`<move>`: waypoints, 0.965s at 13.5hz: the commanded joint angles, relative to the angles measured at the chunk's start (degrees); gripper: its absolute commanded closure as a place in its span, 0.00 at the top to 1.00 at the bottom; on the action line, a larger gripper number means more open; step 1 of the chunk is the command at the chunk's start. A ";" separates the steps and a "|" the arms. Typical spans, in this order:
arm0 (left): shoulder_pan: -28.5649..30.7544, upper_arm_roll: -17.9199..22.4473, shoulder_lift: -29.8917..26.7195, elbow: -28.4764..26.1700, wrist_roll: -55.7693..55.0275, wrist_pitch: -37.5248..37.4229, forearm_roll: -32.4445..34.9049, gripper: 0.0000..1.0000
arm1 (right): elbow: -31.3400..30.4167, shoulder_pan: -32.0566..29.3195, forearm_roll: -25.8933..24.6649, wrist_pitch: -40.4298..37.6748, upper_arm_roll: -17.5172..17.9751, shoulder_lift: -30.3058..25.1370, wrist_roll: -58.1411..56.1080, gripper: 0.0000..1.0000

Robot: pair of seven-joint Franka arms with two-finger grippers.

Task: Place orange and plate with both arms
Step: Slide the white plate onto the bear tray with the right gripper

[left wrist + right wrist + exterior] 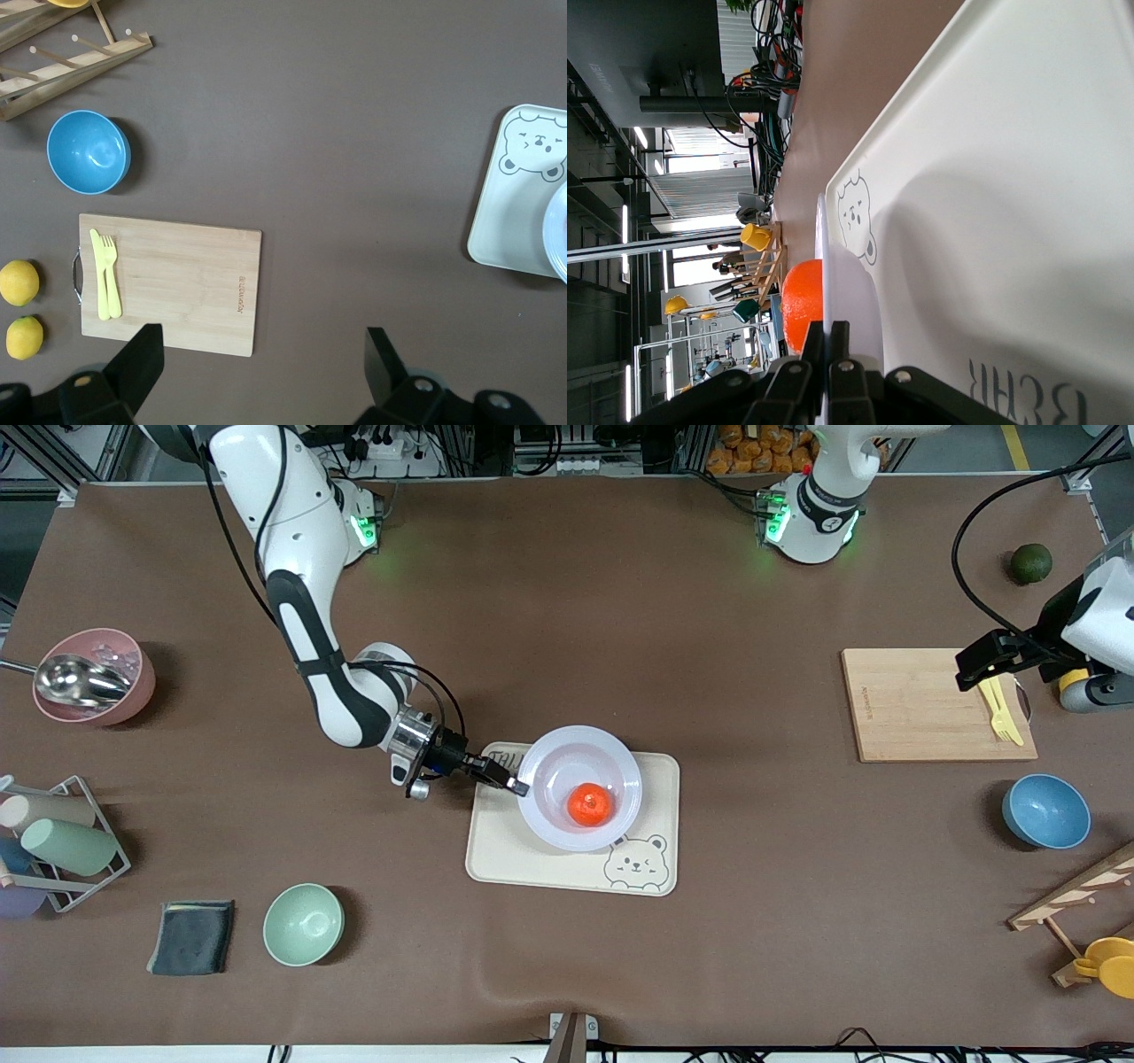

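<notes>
right gripper: jaws clenched on rim of the one smooth round plate above cream bear tray | one glossy orange in plate's centre (flattened) | left gripper: jaws released, waiting above wooden board, well apart from plate

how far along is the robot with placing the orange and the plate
Mostly done. The small red-orange orange sits in the round pale lavender plate, which is held above the cream bear-print tray. In hand: the right end effector is shut on the plate's rim at the side toward the right arm's end. Left: open and still. The left end effector waits open above the bamboo cutting board.
</notes>
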 commanded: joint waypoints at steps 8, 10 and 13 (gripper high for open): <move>-0.40 0.05 -1.12 -1.05 0.95 1.39 -1.31 1.00 | 5.40 0.23 0.17 0.36 0.63 5.03 -2.60 0.00; -0.40 -0.04 -1.03 -1.05 1.04 1.39 -1.31 1.00 | 5.49 0.23 0.08 0.45 0.63 5.39 -2.77 0.00; -0.23 -0.12 -1.03 -1.13 1.04 1.83 -1.31 1.00 | 6.10 0.32 0.08 0.71 0.63 6.00 -2.78 0.00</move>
